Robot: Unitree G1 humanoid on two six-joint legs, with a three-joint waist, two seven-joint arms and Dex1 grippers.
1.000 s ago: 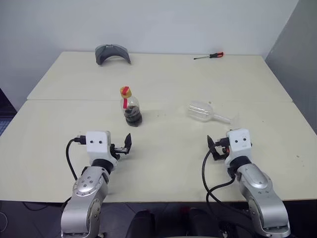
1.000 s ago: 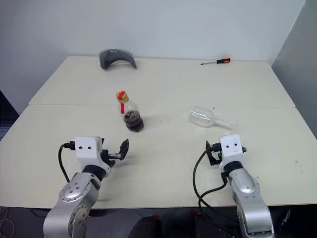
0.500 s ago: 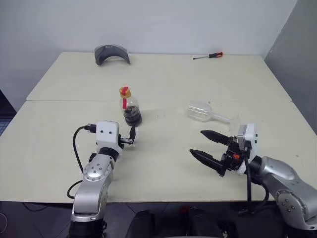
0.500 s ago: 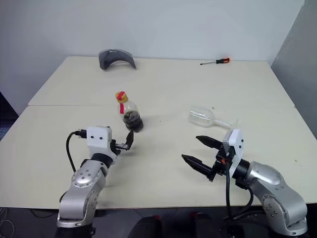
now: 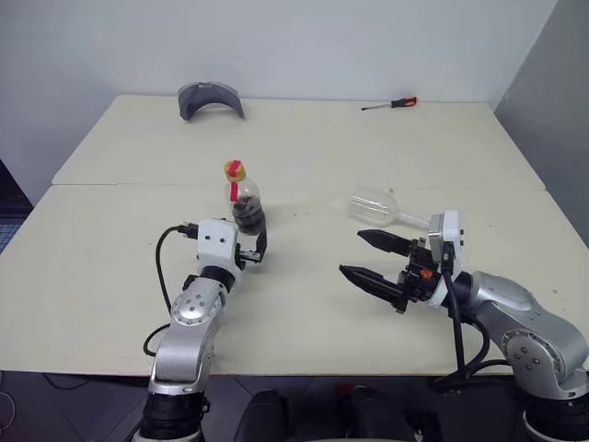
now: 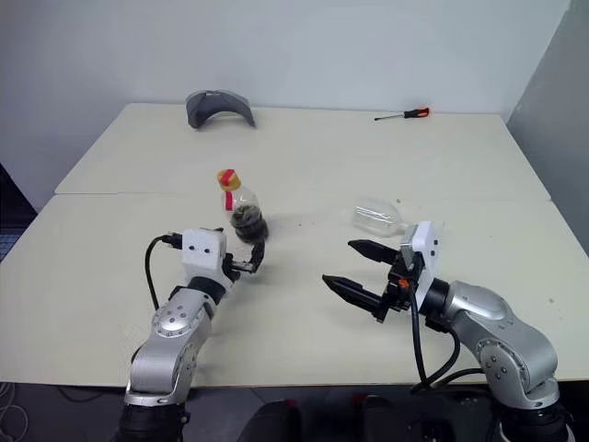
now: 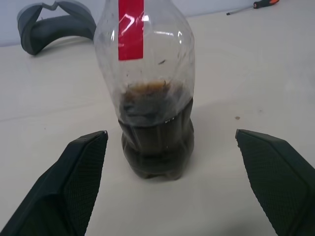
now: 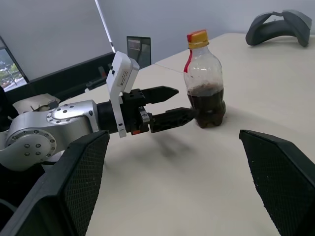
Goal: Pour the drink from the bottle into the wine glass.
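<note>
So the bottle (image 5: 245, 196) is standing upright near the middle of the table (image 5: 304, 147), cap on, drink (image 7: 156, 142) filling roughly the bottom third. The left gripper (image 5: 255, 249) sits just short of it at its 6 o'clock, fingers spread wide, not touching. The glass (image 5: 379, 206) is lying on its side off at the bottle's 3 o'clock. The right gripper (image 5: 370, 259) is at the glass's 6 o'clock, jaws gaping, holding nothing.

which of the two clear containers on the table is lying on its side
The wine glass: it lies tipped over, stem pointing toward the table's right edge, empty. The bottle stands upright with dark drink in its bottom.
</note>
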